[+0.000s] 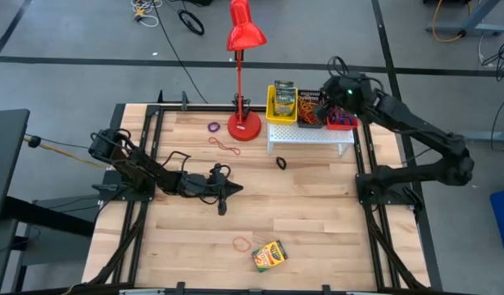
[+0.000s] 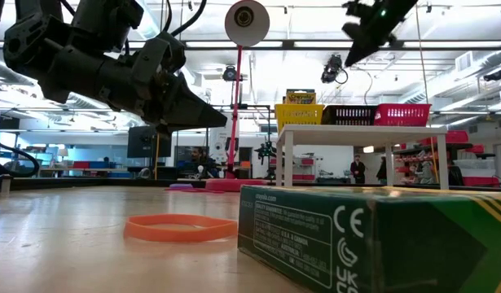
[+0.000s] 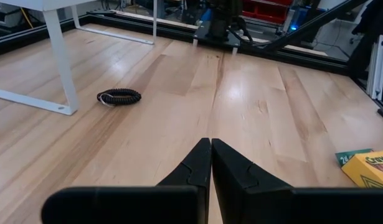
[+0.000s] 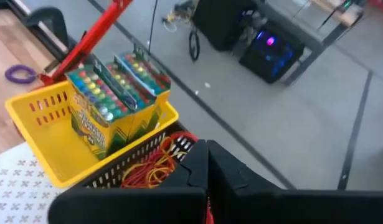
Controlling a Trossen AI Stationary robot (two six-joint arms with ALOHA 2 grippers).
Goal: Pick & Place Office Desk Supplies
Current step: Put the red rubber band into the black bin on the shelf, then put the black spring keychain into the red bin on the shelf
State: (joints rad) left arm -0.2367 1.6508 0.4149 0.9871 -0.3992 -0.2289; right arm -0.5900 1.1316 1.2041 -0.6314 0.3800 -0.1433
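Observation:
Two yellow-and-green crayon boxes (image 4: 116, 99) stand upright in a yellow basket (image 1: 281, 106) on the white stand (image 1: 311, 135). Beside it, a black basket (image 1: 311, 111) holds red and orange rubber bands (image 4: 151, 168), and a red basket (image 1: 343, 122) follows. My right gripper (image 4: 207, 163) hangs shut above the black basket. Another crayon box (image 1: 270, 256) lies flat near the front edge, with an orange band (image 1: 242, 242) beside it. My left gripper (image 1: 224, 195) is shut and hovers low over the table's left middle, touching nothing. My right gripper shows a thin red sliver (image 4: 208, 210) low in the slit between its shut fingers. I cannot tell whether that is a band pinched there or the red basket underneath. The fingers slant downward over the baskets, clear of them.
A tall red desk lamp (image 1: 244, 124) stands left of the stand. A black coiled band (image 3: 119, 97) lies in front of the stand, and a purple band (image 1: 214, 127) and a red-orange band (image 1: 225, 146) lie near the lamp's base. Bare wood fills the table's middle and right.

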